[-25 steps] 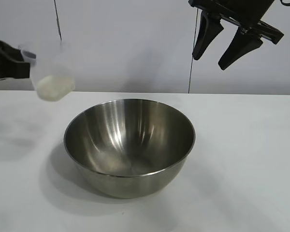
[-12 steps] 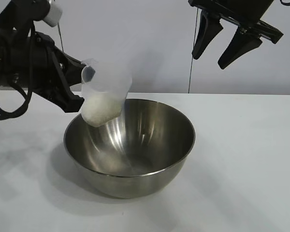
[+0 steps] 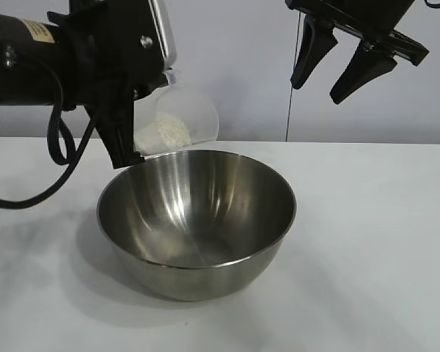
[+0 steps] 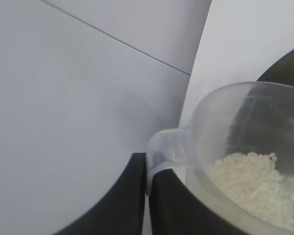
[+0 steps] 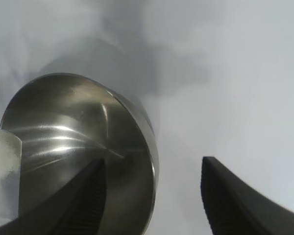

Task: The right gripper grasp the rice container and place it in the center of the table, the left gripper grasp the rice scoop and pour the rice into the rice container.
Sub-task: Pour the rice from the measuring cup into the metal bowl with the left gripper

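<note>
The rice container, a wide shiny steel bowl, stands mid-table with only bare steel showing inside. My left gripper is shut on the handle of the rice scoop, a frosted plastic cup held tilted just above the bowl's far-left rim. The rice lies heaped inside the cup. In the left wrist view the gripper pinches the scoop by its handle, and the rice sits low in it. My right gripper hangs open, high above the bowl's right side, holding nothing. In its own view, the right gripper straddles the bowl's rim from above.
The white table spreads bare to the right and front of the bowl. A black cable loops down from the left arm and out past the picture's left edge. A thin dark line runs down the back wall.
The left arm has swung in from the left edge, carrying the scoop over to the bowl's far-left rim and turning it. The right gripper has not moved.
</note>
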Controlling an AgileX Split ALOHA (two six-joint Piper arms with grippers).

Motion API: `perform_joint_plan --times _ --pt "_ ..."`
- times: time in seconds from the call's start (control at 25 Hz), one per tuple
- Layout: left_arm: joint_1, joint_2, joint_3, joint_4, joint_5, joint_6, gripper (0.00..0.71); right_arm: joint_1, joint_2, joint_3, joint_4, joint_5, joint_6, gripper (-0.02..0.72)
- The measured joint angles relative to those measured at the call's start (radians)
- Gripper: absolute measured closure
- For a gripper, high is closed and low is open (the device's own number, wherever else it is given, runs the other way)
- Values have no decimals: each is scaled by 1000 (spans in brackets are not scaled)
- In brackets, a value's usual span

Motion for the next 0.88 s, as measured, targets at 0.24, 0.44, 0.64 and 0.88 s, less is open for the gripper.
perform_joint_plan --times 0.24,0.44,0.64,0.88 --pt "-39 76 -3 -77 -109 504 702 0 0 0 0 -11 0 304" --pt "-120 157 -9 -174 -183 812 702 0 0 0 0 -13 0 304" --pt "-154 188 -13 -198 -204 901 702 0 0 0 0 -13 -2 304" --pt "-155 188 -19 -237 -234 925 702 0 0 0 0 -13 -4 304"
